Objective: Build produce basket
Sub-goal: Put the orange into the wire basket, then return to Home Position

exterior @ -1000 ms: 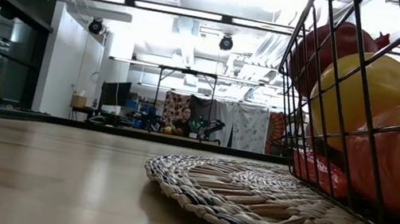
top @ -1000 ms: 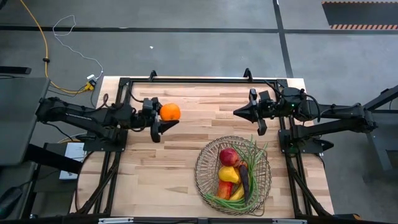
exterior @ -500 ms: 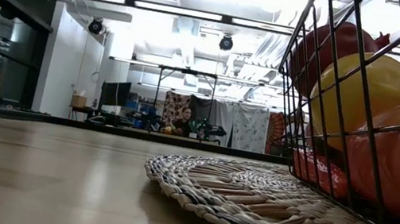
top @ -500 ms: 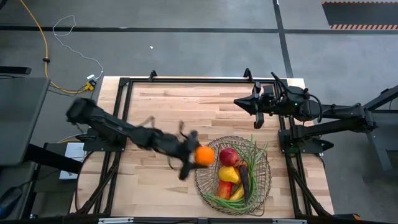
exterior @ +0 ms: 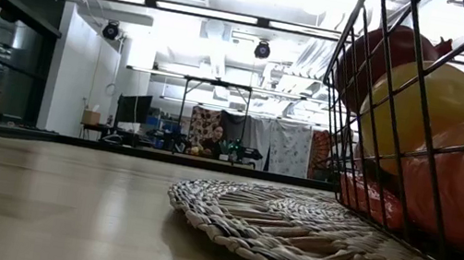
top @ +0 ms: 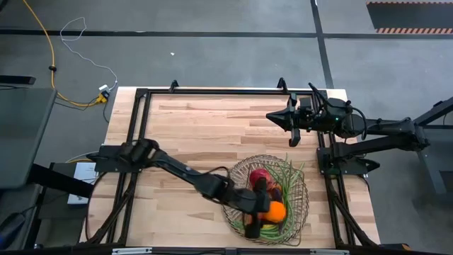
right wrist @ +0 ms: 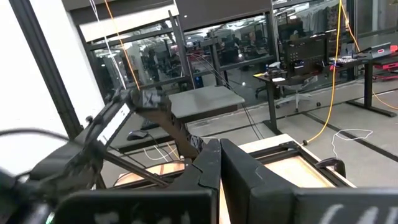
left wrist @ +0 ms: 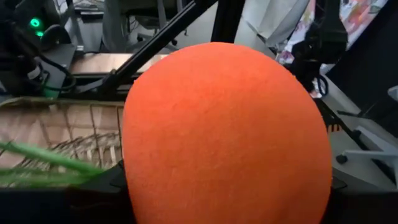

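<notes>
The basket (top: 230, 191), round and of thin wire, stands on the wooden table toward its near right. In it lie a dark red apple (top: 260, 176), long green onions (top: 289, 176) and other produce. My left gripper (top: 267, 210) reaches over the basket, shut on an orange (top: 276, 211) that fills the left wrist view (left wrist: 227, 134). My right gripper (top: 282, 119) waits shut at the table's far right, touching nothing. The low view shows the basket's wire wall (exterior: 400, 129) with the apple (exterior: 378, 60) and a yellow fruit (exterior: 445, 112) behind it. My left gripper pinches the orange between its two fingers, one finger (left wrist: 102, 186) on each of its opposite sides (left wrist: 134, 168). The fingers come from the table's left, slanting a little downward. The orange hangs over the produce in the basket; whether it touches any, I cannot tell.
A woven mat (exterior: 292, 224) lies under the basket. A black frame (top: 212, 92) runs round the table's far and side edges. Bare wood (top: 212, 134) lies between the basket and the far edge.
My left gripper has swung with the orange from the table's far left toward the right and near edges and a little down, the arm stretching out until the orange is over the basket. My right gripper has turned slightly where it is.
</notes>
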Robot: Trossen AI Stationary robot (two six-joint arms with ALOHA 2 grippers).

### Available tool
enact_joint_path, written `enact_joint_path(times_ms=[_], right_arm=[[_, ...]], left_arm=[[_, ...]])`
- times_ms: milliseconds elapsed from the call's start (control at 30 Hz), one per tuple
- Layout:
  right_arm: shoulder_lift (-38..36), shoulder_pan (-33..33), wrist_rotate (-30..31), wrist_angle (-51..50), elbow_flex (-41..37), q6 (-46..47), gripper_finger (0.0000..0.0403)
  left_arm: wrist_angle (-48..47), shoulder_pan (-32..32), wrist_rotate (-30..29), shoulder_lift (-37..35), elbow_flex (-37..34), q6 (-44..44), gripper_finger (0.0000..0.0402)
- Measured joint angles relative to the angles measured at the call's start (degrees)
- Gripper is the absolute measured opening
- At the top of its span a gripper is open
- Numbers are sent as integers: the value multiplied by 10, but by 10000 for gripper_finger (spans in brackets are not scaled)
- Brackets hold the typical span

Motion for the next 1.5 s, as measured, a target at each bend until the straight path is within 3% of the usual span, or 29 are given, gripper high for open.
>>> enact_joint_path(times_ms=[233, 533, 933, 1167, 1500], right_arm=[[0, 0, 0, 0, 0, 4, 0], [0, 0, 0, 0, 0, 5, 0], [0, 0, 0, 0, 0, 5, 0], [0, 0, 11, 0, 0, 1, 0], [0, 0, 11, 0, 0, 0, 0]], left_arm=[[3, 0, 0, 82, 93, 0, 245], [-20, 2, -33, 95, 94, 40, 253], [-26, 7, -6, 95, 94, 49, 271], [-35, 16, 44, 95, 94, 19, 315], [-92, 24, 45, 89, 106, 33, 378]])
